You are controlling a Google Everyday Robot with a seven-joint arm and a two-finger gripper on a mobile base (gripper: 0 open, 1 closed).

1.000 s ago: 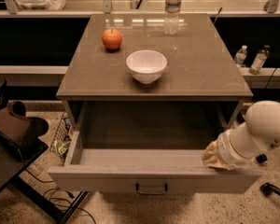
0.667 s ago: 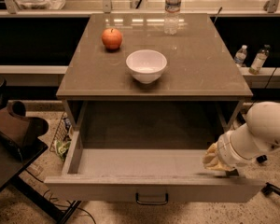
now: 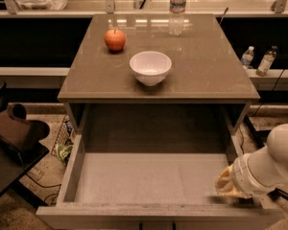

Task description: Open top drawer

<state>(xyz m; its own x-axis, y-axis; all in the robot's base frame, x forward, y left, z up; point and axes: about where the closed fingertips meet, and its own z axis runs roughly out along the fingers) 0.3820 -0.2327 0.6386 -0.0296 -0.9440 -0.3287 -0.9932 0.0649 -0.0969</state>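
The gripper, pale and wrapped at the end of the white arm, sits low at the right front corner of the top drawer, touching or just inside its front wall; whether it is clasping that wall or merely resting against it cannot be told from this view. The drawer extends leftward and away from the gripper, drawn far out of the cabinet, its broad flat grey floor bare and its side rails visible back to the carcass. The handle at the centre of the front, left of and below the gripper, is cut off by the lower edge of the view. Beyond and above the gripper, on the cabinet top, stand a white bowl, an apple farther left and a water bottle at the far edge. The task appears nearly or fully complete. The risks follow from the contact point. Force applied at one corner rather than at the centre may skew the drawer and bind it on its rails. Further pulling may drive it against its stops, and the jolt could shake the cabinet and tip the bottle or set the apple rolling. If the contact is only a rest, the gripper may slip off the wall and drop into or outside the drawer.
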